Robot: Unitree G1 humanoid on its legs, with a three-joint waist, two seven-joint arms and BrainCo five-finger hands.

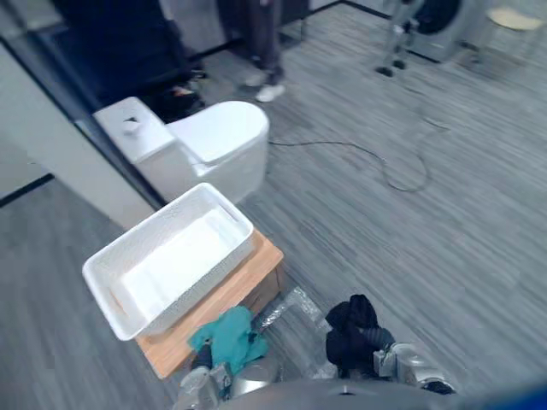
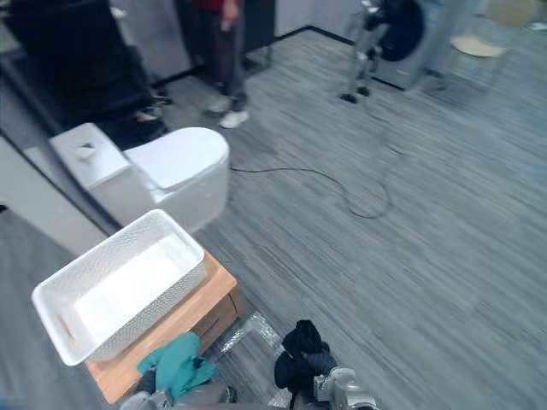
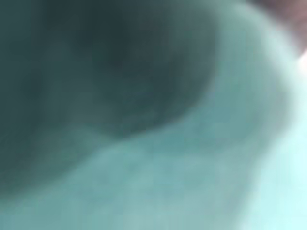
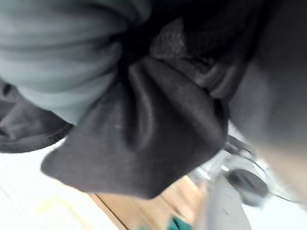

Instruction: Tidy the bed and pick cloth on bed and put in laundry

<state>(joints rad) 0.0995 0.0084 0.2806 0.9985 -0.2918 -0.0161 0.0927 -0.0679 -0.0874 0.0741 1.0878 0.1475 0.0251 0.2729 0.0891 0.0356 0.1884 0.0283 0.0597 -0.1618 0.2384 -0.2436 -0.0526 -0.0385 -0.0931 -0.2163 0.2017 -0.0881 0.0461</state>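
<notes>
The right hand (image 1: pixel 402 363) has its fingers curled into a bunched black cloth (image 1: pixel 350 329). The cloth is a soft, matt knit, and it hangs off the hand in heavy folds above the floor. In the right wrist view the same dark fabric is gathered into a tight knot of creases.

Across from it, the left hand (image 1: pixel 205 384) is gripping a crumpled teal cloth (image 1: pixel 229 335). Its fingers are closed on the cloth. Between the two hands lies a sheet of crinkled clear plastic (image 1: pixel 295 309).

Just beyond the left hand is a low wooden counter (image 1: pixel 248 282) with a pale grain. It carries a white rectangular laundry basket (image 1: pixel 198 286) whose walls are finely perforated. Past the basket is a glossy white toilet (image 1: pixel 218 137). Farther off, a person (image 1: pixel 267 43) in dark trousers stands. The floor (image 1: pixel 427 239) is grey carpet with fine stripes.
</notes>
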